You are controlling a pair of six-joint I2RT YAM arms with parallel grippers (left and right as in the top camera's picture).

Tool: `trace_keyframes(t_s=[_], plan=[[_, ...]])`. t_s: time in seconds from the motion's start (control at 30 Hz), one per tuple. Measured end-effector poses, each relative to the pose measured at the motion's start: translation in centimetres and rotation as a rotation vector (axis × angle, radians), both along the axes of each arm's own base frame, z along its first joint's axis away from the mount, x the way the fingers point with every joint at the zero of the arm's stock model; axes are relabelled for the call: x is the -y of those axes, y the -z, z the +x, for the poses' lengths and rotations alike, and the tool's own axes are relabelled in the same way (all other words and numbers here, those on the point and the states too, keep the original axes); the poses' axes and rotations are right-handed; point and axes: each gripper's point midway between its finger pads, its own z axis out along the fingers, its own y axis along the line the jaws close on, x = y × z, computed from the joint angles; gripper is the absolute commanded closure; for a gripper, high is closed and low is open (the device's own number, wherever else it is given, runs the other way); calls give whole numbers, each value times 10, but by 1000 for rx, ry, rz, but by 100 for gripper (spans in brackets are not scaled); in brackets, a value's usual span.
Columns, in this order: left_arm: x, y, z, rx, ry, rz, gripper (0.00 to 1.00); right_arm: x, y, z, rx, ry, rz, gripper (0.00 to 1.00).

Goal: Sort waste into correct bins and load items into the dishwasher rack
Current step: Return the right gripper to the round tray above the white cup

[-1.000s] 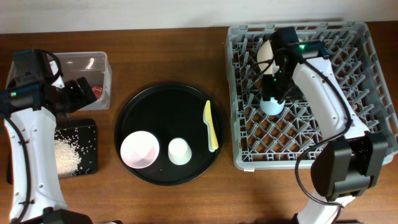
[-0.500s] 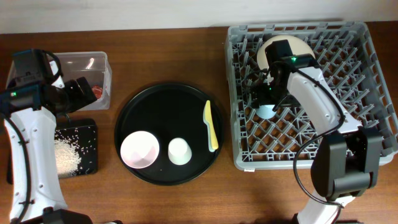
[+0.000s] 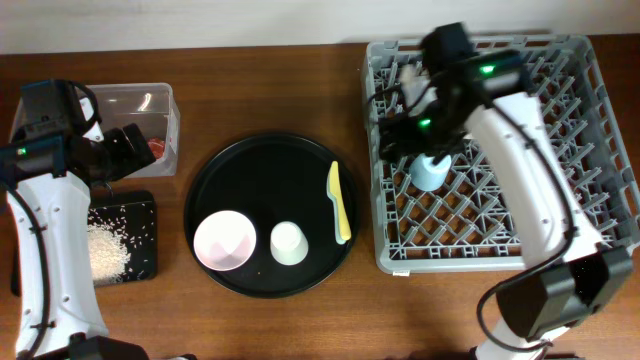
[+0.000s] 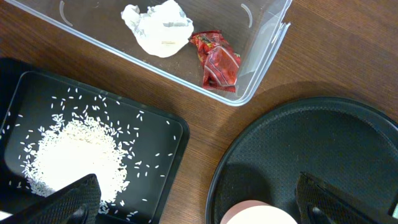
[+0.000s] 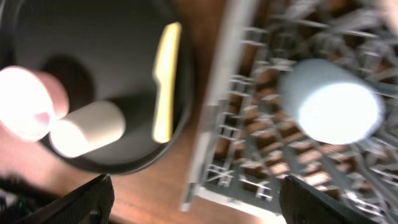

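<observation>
A second ago the right pincer [image 5: 198,202] was down over the light blue cup [image 3: 430,172] in the large square grey plastic grid rack [image 3: 600,150]. It has since let go and pulled away towards the rack's left edge, its fingers spread apart. The cup now stands uncovered among the pegs, bottom up, free of the pincer. The right arm [image 3: 520,130] has swung left and looks larger in the overhead view. It now covers the large cream bowl [image 3: 410,85], which was plainly in view half a second ago; only a pale sliver shows.

Motion-blurred light blue cup [image 5: 329,99] and rack [image 5: 211,137]
</observation>
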Motion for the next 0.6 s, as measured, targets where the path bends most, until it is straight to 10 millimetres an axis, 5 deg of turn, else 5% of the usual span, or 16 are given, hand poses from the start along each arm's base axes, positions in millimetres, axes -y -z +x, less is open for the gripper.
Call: trace_keyframes(t_s=[0.13,0.3,0.53,0.6], plan=[[0,0,0,0,0,0,1,-72,-1,-40,-5,-217,14,5],[0,0,0,0,0,0,1,-108,8,-44,62,-272,10,5],[0,0,0,1,0,0,1,-151,96,-66,54,-317,13,2],[0,0,0,0,0,0,1,-162,106,-75,59,-344,20,2]])
